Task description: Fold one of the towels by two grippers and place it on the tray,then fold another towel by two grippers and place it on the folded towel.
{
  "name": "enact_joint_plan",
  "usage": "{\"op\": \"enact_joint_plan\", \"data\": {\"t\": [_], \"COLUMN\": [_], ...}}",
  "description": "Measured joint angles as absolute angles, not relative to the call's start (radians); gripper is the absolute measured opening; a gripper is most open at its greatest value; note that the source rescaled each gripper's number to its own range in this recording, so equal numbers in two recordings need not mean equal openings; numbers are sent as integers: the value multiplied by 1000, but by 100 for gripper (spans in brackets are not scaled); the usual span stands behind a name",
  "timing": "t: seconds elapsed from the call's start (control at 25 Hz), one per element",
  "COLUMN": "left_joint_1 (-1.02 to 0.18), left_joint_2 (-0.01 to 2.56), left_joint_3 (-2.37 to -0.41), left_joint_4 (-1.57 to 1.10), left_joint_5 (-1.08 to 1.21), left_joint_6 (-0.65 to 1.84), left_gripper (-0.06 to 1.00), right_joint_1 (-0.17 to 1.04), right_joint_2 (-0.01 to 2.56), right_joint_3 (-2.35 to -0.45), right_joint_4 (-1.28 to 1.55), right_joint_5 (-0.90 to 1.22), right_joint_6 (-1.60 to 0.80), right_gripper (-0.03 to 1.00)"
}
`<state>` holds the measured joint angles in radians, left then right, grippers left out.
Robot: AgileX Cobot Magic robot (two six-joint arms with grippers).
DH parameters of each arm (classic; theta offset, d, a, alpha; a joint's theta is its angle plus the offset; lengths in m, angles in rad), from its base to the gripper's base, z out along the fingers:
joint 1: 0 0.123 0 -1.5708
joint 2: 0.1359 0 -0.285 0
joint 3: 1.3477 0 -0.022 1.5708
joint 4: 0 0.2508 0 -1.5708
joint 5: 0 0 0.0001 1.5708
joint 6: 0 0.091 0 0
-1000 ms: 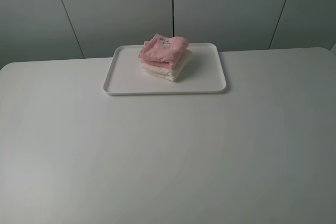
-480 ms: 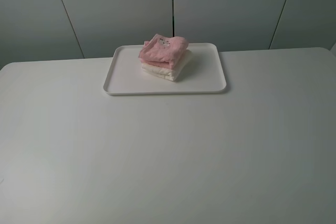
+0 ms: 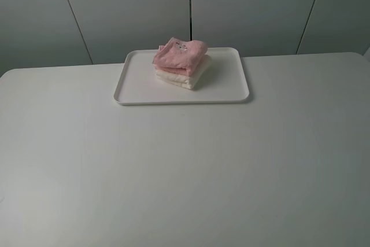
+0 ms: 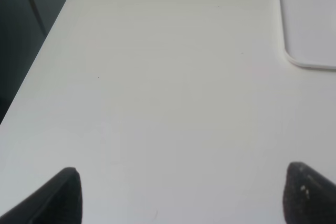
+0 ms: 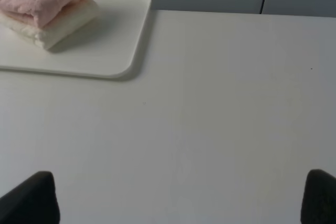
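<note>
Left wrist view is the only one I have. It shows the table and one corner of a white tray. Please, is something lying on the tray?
Observer: Yes. A folded pink towel lies on a folded cream-white towel, both on the tray.
Operator: Is the stack in the middle of the tray?
Observer: In the exterior high view it sits toward the far rim, about midway between the two sides.
Operator: And the right gripper, does it hold anything?
Observer: No. The right gripper is open over bare table, apart from the tray.
</note>
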<state>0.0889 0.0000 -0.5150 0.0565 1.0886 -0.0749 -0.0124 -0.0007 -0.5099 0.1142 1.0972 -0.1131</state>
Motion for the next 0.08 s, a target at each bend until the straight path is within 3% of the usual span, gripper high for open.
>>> {"op": "enact_joint_plan", "data": {"t": [0.08], "left_joint_1": [89], "left_joint_2": [0], "left_joint_3": [-515], "left_joint_4": [57], "left_joint_5": [1089], "left_joint_6": [-75], "left_gripper": [99], "right_joint_1": [-12], "right_joint_2": [-1], "right_joint_3": [-510], "right_joint_4": [114], "right_joint_5": [1097], "right_joint_6": [-113], "right_gripper": [100]}}
